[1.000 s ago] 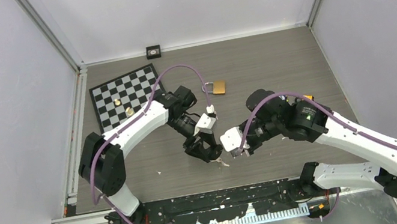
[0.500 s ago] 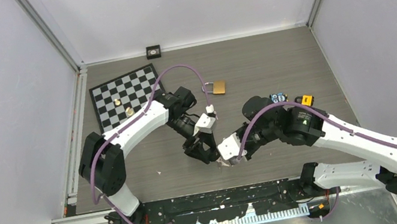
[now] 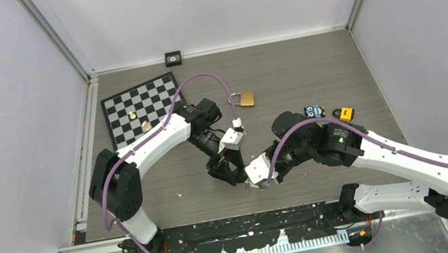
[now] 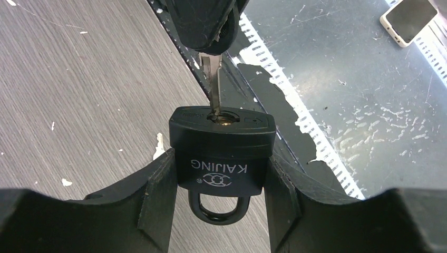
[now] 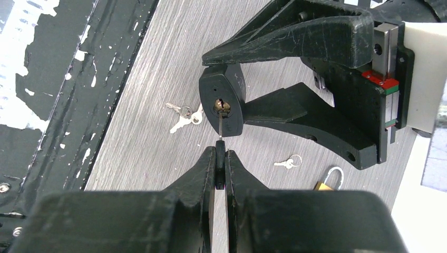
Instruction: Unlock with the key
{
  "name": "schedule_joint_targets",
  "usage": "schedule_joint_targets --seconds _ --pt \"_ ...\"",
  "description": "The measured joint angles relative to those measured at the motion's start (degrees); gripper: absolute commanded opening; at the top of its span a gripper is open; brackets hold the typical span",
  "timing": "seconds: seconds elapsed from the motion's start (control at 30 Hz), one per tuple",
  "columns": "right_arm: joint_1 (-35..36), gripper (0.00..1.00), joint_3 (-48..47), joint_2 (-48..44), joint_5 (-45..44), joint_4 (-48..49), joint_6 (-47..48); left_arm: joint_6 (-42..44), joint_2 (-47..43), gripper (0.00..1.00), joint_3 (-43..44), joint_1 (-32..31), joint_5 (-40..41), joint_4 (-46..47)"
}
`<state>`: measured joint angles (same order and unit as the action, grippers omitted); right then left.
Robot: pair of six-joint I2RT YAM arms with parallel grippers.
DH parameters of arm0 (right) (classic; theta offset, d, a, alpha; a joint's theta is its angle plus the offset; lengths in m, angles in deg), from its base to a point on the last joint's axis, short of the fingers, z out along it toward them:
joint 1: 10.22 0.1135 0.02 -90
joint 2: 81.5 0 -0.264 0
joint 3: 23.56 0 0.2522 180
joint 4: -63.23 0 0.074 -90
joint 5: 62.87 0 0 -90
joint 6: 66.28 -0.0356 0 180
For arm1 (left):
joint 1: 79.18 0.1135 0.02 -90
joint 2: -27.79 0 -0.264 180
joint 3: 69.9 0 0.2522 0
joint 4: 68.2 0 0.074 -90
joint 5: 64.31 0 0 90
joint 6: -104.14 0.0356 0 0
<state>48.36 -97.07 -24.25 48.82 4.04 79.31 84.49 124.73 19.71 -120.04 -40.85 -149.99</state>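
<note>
My left gripper (image 4: pixel 220 182) is shut on a black KAIJING padlock (image 4: pixel 221 153), its shackle (image 4: pixel 219 207) closed and toward the wrist, keyhole facing outward. My right gripper (image 5: pixel 220 158) is shut on the black head of a key (image 5: pixel 220 161). The key's silver blade (image 4: pixel 213 84) has its tip in the padlock's keyhole (image 5: pixel 221 106). In the top view the two grippers meet near the table's front middle, left gripper (image 3: pixel 232 172), right gripper (image 3: pixel 258 177). The padlock itself is hidden there.
A brass padlock (image 3: pixel 244 99) lies behind the arms and also shows in the right wrist view (image 5: pixel 329 182). Loose keys (image 5: pixel 184 117) and a small key (image 5: pixel 287 162) lie on the table. A checkerboard (image 3: pixel 139 109) is back left; small objects (image 3: pixel 329 111) are right.
My right arm has moved left toward the left gripper, bringing the key up to the black padlock. The left arm has stayed still.
</note>
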Motion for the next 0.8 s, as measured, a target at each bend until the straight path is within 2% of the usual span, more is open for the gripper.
schedule_joint_targets --seconds 0.8 --pt "0.76 0.01 -0.72 0.81 1.07 -0.35 0.00 -1.40 1.99 0.00 0.55 -0.04 -0.02 -0.48"
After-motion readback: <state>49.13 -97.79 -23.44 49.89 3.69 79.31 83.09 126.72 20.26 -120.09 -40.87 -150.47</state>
